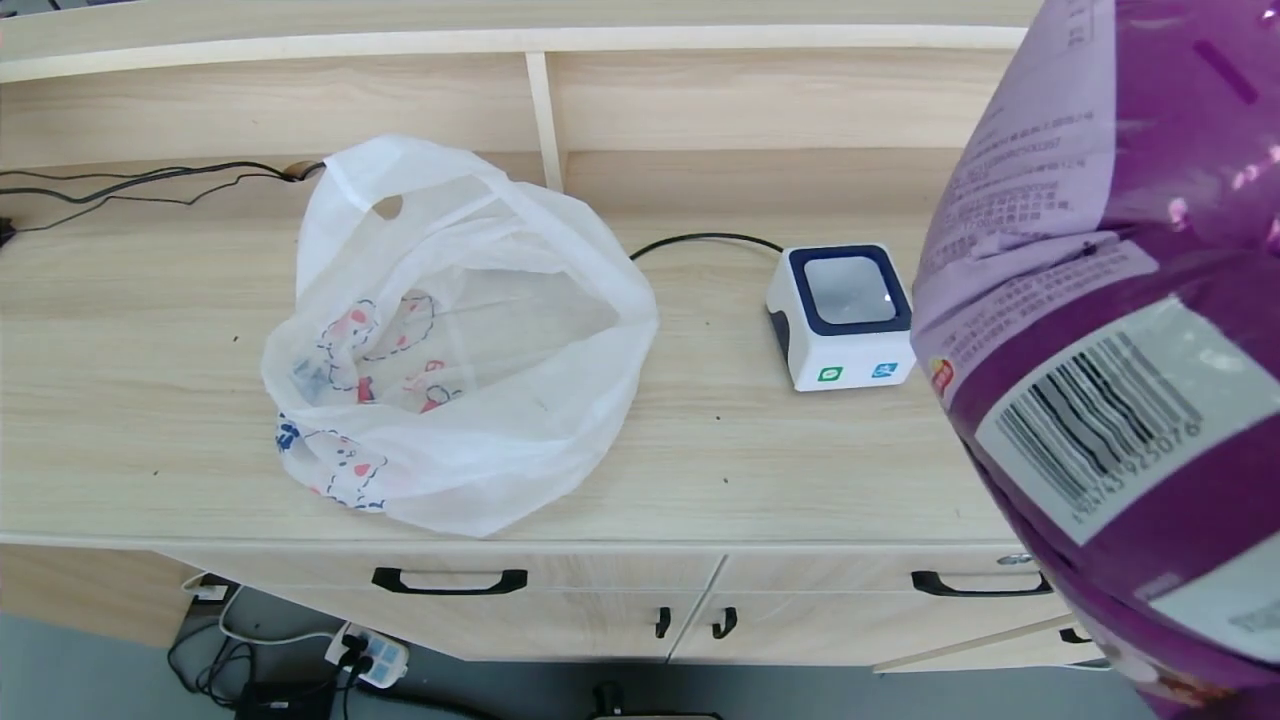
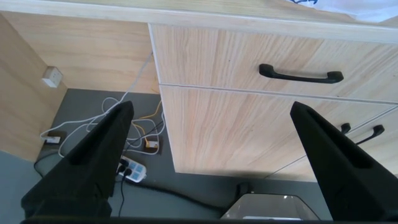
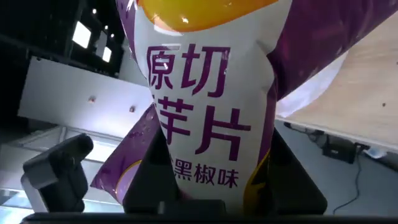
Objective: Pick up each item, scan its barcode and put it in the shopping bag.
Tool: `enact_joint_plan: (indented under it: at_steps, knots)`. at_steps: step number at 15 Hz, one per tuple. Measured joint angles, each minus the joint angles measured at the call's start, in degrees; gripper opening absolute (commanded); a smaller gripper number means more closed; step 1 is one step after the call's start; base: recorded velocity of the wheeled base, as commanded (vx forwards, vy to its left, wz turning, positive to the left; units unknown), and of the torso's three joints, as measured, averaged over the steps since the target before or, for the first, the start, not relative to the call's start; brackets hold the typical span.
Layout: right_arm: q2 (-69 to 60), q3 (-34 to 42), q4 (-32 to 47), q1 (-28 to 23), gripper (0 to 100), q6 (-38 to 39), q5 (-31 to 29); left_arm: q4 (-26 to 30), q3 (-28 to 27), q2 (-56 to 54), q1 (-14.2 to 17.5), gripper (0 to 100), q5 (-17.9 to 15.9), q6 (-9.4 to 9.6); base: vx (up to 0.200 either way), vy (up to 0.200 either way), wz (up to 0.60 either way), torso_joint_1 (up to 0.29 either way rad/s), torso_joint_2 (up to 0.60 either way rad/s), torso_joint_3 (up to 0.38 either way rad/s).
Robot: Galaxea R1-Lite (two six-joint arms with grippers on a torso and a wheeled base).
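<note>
A large purple snack bag [image 1: 1120, 330] hangs close in front of the head camera at the right, its barcode [image 1: 1100, 410] facing me. In the right wrist view my right gripper [image 3: 217, 180] is shut on that purple snack bag [image 3: 205, 93], fingers pressing its lower part. A white barcode scanner [image 1: 843, 315] with a dark window stands on the counter, left of the bag. An open white plastic shopping bag [image 1: 450, 340] with cartoon prints sits at the counter's middle left. My left gripper [image 2: 214, 162] is open and low, facing the drawer fronts below the counter.
The wooden counter [image 1: 150, 380] has a raised shelf along the back. Black cables [image 1: 130, 185] lie at the back left, and the scanner's cable [image 1: 700, 240] runs behind it. Drawers with black handles [image 1: 450, 580] are below; a power strip [image 1: 370, 655] lies on the floor.
</note>
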State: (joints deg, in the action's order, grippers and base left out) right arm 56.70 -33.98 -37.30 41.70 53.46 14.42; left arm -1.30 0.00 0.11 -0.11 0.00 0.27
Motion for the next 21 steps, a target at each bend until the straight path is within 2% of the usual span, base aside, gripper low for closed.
enact_joint_plan:
  at_steps: [4, 7, 10, 14, 17, 21]
  knots:
    - [1.34, 8.01, -7.23, 7.02, 0, 10.95, 1.28, 0.0, 0.0, 0.0, 0.0, 100, 0.0, 0.16, 0.0, 0.0, 0.0, 0.0, 0.0, 0.0]
    - [1.51, 9.62, -7.67, 8.16, 0, 17.82, 1.97, -0.15, 0.0, 0.0, 0.04, 100, 0.0, 0.27, 0.0, 0.0, 0.0, 0.0, 0.0, 0.0]
    - [4.3, 8.01, -9.96, 8.2, 0, 21.37, 3.1, -0.15, 0.0, 0.0, 0.01, 100, 0.0, 0.41, 0.0, 0.0, 0.0, 0.0, 0.0, 0.0]
    - [8.46, 5.29, -11.61, 7.33, 0, 23.61, 3.32, -0.15, 0.0, 0.0, 0.0, 100, 0.0, 0.44, 0.0, 0.0, 0.0, 0.0, 0.0, 0.0]
    - [10.25, 4.74, -16.29, 6.52, 0, 26.88, 3.61, -0.15, 0.0, 0.0, 0.04, 100, 0.0, 0.44, 0.0, 0.0, 0.0, 0.0, 0.0, 0.0]
    - [10.75, 5.6, -18.59, 6.28, 0, 24.31, 4.66, -0.02, 0.0, 0.0, 0.0, 100, 0.0, 0.44, 0.0, 0.0, 0.0, 0.0, 0.0, 0.0]
